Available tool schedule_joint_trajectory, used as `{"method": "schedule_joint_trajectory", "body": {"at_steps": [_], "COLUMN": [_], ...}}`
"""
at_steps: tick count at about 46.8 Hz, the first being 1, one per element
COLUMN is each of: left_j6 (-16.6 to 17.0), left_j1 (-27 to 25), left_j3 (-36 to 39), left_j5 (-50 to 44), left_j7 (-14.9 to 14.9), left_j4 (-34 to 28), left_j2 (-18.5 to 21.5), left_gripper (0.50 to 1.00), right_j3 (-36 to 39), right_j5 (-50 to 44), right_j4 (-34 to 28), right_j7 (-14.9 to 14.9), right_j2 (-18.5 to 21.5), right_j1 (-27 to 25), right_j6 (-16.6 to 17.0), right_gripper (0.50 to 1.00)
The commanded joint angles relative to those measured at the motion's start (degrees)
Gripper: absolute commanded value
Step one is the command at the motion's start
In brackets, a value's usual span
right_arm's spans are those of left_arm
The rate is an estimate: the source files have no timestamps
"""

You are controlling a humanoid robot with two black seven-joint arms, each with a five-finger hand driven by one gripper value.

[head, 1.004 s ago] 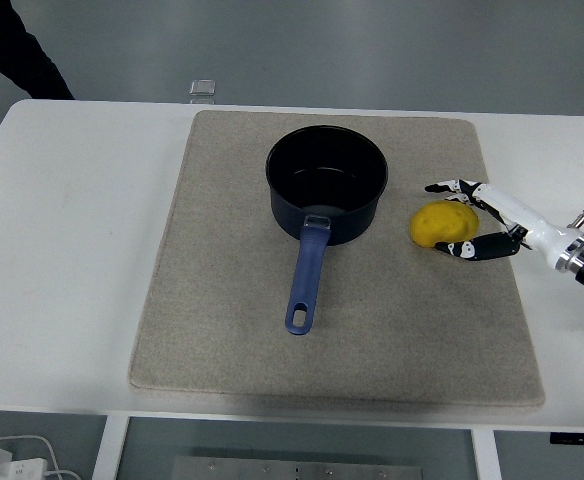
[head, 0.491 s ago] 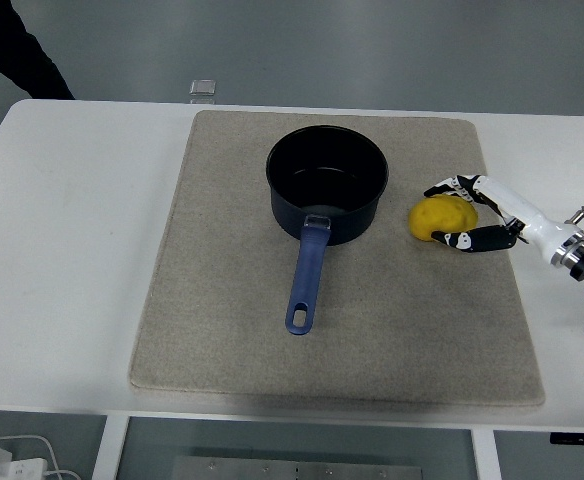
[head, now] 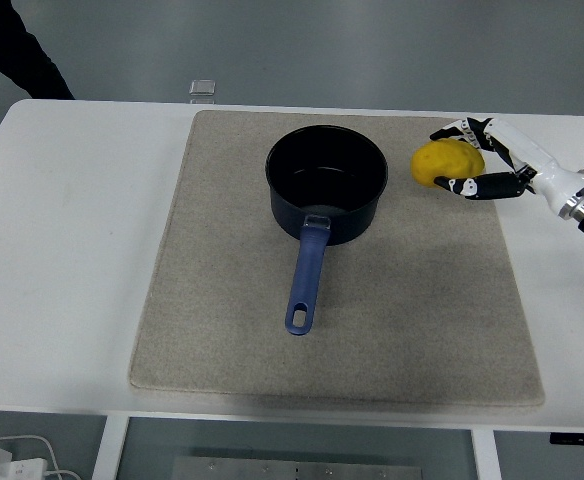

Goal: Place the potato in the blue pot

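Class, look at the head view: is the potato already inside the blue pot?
No. The potato is held in the right hand, to the right of the blue pot.

The right robot hand [head: 469,158] comes in from the right edge with its fingers [head: 477,186] curled around the yellow potato [head: 446,162], holding it just right of the blue pot [head: 326,197]. The pot stands on a beige mat [head: 212,300] on the white table [head: 67,260], its handle [head: 306,278] pointing toward the near edge. A small clear container [head: 202,90] sits at the table's far edge. A dark-clothed person [head: 12,50] shows top left.
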Motion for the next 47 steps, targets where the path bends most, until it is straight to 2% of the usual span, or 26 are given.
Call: {"method": "schedule_joint_trajectory", "body": {"at_steps": [1,6,18,47], "left_j6": [0.0,0.0,0.0,0.0], "left_j1": [0.0,0.0,0.0,0.0], "left_j3": [0.0,0.0,-0.1,-0.1], "left_j5": [-0.1,0.0,-0.1,0.0], "left_j7": [0.0,0.0,0.0,0.0], "left_j4": [-0.1,-0.1,0.0,0.2], "left_j2": [0.0,0.0,0.0,0.0], "left_gripper": [0.996,0.996,0.996,0.996], "right_j3": [-0.2,-1.3,-6.0,-9.8], "right_j5": [1.6,3.3,6.2,6.6], "right_j4": [0.0,0.0,-0.8,-11.9], "right_j7": [0.0,0.0,0.0,0.0], "right_j2": [0.2,0.6,2.7,18.4], "right_j1": [2.0,4.6,10.0,13.5], "right_j6": [0.6,1.7,1.8,1.9], "right_gripper": [0.500,0.500,0.500,0.500]}}
